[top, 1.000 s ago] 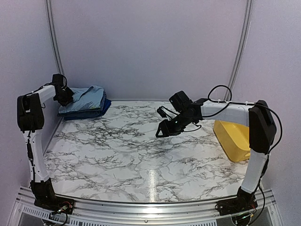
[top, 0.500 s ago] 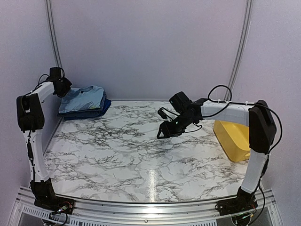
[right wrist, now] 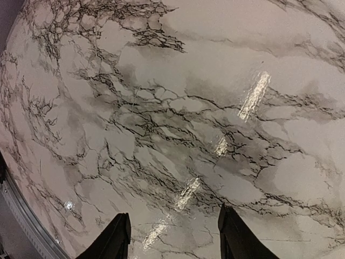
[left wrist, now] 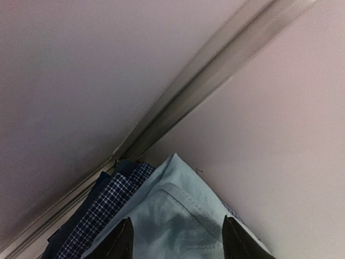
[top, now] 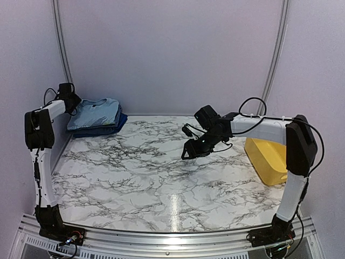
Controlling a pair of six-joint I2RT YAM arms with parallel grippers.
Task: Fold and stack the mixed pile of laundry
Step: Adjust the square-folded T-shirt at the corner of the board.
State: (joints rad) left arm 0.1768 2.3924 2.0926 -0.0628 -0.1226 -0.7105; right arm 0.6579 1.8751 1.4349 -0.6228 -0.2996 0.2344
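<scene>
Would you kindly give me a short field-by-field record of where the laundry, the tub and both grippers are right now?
laundry stack: folded, far-left corner of table
top garment: light-blue T-shirt, checked shirt beneath
left gripper: open, empty, at the stack's corner
right gripper: open, empty, above bare table
yellow tub: right side of table

Soft cloth laundry pile (top: pixel 96 117), glossy marble table (top: pixel 151 172)
</scene>
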